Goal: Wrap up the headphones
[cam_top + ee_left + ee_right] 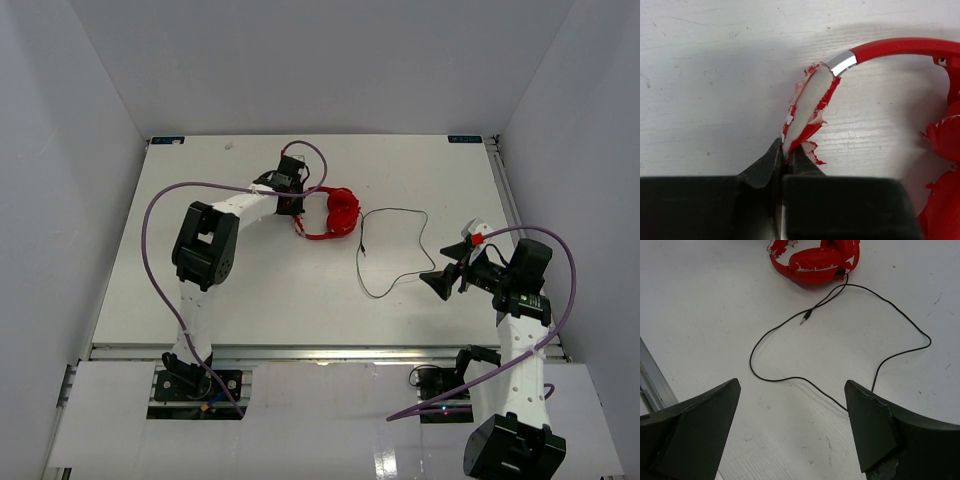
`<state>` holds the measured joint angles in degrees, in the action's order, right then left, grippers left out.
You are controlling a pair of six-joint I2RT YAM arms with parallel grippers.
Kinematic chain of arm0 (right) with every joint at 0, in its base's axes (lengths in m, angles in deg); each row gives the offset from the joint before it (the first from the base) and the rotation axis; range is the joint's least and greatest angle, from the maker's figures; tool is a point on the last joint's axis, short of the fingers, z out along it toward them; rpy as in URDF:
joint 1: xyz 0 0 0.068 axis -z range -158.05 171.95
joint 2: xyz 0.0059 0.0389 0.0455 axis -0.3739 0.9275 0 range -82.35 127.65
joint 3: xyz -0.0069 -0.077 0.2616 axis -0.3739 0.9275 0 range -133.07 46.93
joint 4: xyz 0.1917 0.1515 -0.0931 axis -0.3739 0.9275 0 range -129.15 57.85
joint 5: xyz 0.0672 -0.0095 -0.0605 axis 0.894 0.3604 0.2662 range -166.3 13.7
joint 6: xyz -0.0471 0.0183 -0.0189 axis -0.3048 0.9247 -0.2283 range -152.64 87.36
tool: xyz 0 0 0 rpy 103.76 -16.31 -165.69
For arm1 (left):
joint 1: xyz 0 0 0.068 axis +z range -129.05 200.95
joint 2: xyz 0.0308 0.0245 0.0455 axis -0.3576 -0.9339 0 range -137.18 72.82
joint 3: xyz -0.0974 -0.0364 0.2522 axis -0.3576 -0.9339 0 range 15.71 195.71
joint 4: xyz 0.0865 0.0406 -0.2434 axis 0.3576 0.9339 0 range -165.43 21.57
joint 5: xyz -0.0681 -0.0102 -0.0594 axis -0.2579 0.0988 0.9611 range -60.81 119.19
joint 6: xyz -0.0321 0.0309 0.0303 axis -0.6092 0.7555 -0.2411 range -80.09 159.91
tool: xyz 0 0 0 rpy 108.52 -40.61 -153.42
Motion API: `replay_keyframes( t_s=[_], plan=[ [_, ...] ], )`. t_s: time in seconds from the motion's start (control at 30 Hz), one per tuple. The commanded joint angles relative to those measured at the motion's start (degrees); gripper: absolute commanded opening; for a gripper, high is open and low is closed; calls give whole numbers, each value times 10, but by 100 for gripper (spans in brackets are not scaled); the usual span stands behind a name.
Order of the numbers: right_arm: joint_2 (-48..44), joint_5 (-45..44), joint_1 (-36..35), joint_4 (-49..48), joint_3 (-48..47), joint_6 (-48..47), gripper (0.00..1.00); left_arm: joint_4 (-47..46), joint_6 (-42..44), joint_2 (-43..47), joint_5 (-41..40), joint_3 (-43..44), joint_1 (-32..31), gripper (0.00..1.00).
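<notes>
Headphones: the red headphones (pixel 337 212) lie toward the far middle of the white table (pixel 250 290), with the band end toward our left arm.
Left gripper: our left gripper (pixel 785 156) is clamped tight on the peeling whitish headband padding (pixel 810 107).
Right gripper: our right gripper (pixel 791 385) is spread wide and holds nothing.
Key relation: the thin black cable (pixel 751 365) trails from the ear cups toward the right gripper and loops just ahead of its fingers. We judge the right arm nearer the slack.
Plug: the jack plug (pixel 805 317) lies loose between the headphones and the loop.
Hidden: the left wrist view cuts off the ear cups, and the cable vanishes behind one right finger.
</notes>
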<state>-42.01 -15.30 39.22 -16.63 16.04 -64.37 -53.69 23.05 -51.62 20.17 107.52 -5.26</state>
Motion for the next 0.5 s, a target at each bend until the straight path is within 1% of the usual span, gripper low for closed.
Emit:
replay_keyframes(
  t_s=[0.0, 0.17, 0.2, 0.27, 0.3, 0.33, 0.37, 0.43, 0.47],
  plan=[
    [-3, 5, 5, -3, 6, -11, 91, 35, -30, 8, 37, -6, -4, 0],
    [-38, 23, 5, 31, 7, -58, 90, 42, -74, 90, 94, -43, 6, 0],
    [-42, 40, 5, 38, 9, -69, 90, 42, -85, 107, 128, -54, 12, 0],
    [-44, 65, 4, 70, 6, -111, 90, 41, -95, 175, 164, -93, 20, 0],
    [-40, 64, -1, 85, 0, -125, 90, 41, -101, 195, 186, -104, 22, 0],
    [-24, 51, -8, 93, -17, -122, 90, 41, -103, 237, 199, -127, 22, 0],
    [-13, 21, -24, 95, -28, -115, 90, 42, -110, 259, 216, -137, 22, 0],
    [27, -10, -65, 110, -69, -97, 90, 42, -120, 315, 235, -165, 23, 0],
    [49, -34, -92, 110, -90, -70, 90, 43, -128, 343, 250, -180, 22, 0]
  ],
)
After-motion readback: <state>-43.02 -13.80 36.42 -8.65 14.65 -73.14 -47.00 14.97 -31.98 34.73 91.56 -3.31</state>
